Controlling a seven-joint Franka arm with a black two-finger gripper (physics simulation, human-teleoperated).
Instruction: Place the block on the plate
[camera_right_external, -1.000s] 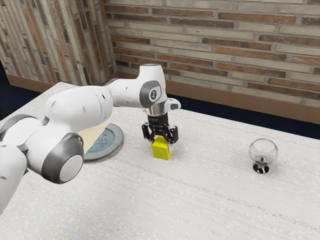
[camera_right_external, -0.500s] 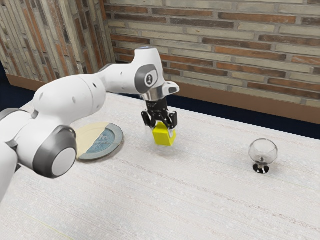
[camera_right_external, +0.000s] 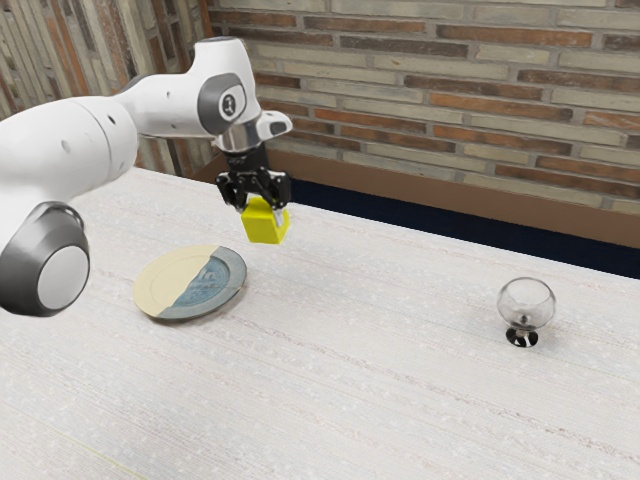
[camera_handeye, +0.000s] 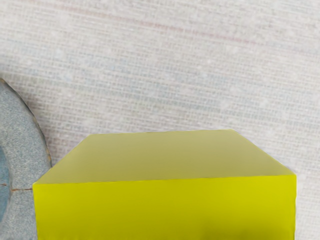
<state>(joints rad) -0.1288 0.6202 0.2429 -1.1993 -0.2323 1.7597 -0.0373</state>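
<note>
Brickwork (camera_right_external: 430, 100) rises behind the pale table (camera_right_external: 380, 360); the gripper (camera_right_external: 261, 207) clasps the yellow block (camera_right_external: 264, 227) aloft (near the plate (camera_right_external: 165, 287)).

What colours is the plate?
Cream and grey-blue; the plate shows best in the exterior view.

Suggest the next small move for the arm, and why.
I'd probably carry the block sideways, toward the exterior view's left, and hold off lowering until it is over the plate. The gripper has it raised off the table, but in the wrist view the plate's rim sits beside the block.
</note>
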